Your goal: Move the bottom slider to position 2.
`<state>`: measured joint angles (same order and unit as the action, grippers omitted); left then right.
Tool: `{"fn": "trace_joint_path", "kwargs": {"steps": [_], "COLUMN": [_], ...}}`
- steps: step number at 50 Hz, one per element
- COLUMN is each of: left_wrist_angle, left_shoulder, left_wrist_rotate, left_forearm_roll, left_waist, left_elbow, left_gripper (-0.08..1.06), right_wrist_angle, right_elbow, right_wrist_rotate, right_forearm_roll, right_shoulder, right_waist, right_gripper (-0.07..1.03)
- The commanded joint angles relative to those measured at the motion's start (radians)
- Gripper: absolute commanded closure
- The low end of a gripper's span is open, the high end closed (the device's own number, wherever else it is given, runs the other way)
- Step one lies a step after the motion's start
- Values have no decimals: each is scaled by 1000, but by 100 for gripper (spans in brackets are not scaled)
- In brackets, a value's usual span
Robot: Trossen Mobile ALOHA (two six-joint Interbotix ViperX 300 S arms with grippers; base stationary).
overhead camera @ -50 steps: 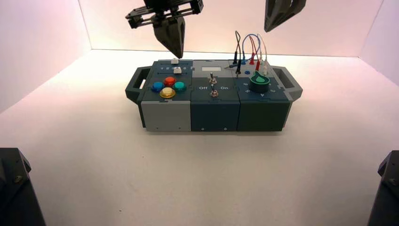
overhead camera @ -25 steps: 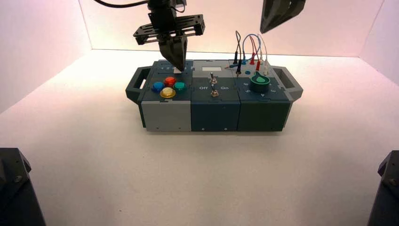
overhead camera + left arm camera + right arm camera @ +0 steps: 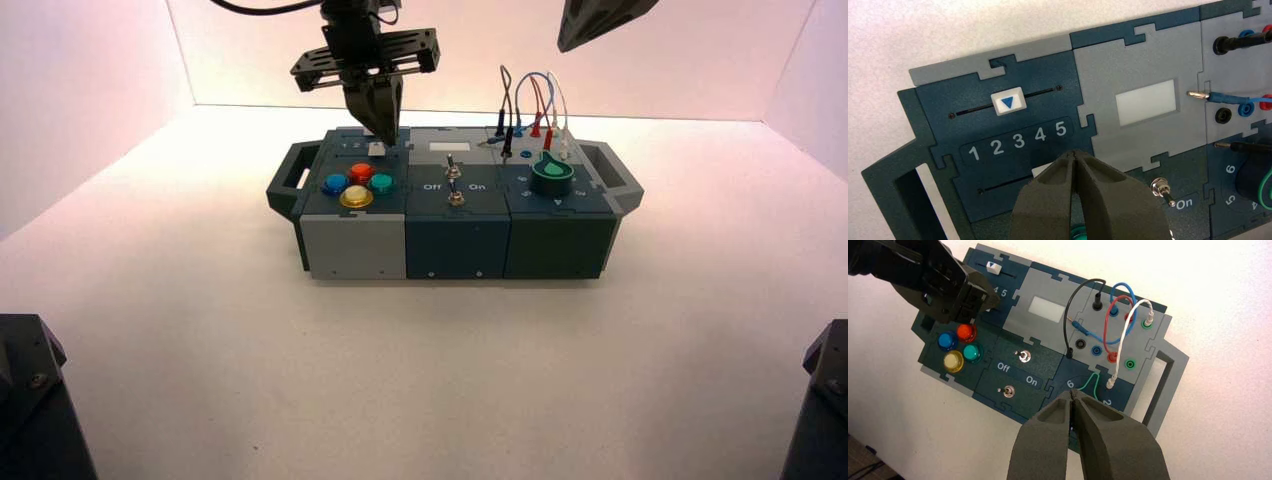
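Seen from above, position 2 (image 3: 996, 147) lies towards ten o'clock on the box (image 3: 455, 246), and the track abreast of it is bare, so we judge the move unfinished. Towards three o'clock from that digit sits the bottom slider (image 3: 376, 149), partly hidden in the wrist view. Our left gripper (image 3: 390, 143), pinched narrow, is just beside it; we must still push towards nine o'clock. Our right gripper (image 3: 1073, 391), also narrow and empty, waits at the box's one o'clock.
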<state>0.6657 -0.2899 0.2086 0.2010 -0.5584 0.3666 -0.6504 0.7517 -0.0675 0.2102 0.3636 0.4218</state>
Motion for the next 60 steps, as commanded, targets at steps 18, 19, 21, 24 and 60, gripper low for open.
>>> {"fn": "trace_joint_path", "kwargs": {"steps": [18,19,21,24,60], "left_wrist_angle": [-5,-5,-3,-2,17], "left_shoulder": [-3,-3,-5,-6,-3], "left_wrist_rotate": [5,5,5,5,5], "left_forearm_roll": [-21,-21,-21,-23,-48], "left_waist": [6,6,8,8,29], "left_elbow": [-14,-14,-14,-12,-8], "left_gripper": [101,101,101,101,101], "right_wrist_angle": [6,6,6,6,6], "right_elbow": [-12,-12,-12,-12,-11], "right_wrist_rotate": [-3,-3,-3,-3,-3], "right_forearm_roll": [5,5,5,6,5], "right_shoulder": [8,8,8,8,-6], "right_waist": [3,3,3,2,3], "right_gripper": [98,98,98,98,98]}}
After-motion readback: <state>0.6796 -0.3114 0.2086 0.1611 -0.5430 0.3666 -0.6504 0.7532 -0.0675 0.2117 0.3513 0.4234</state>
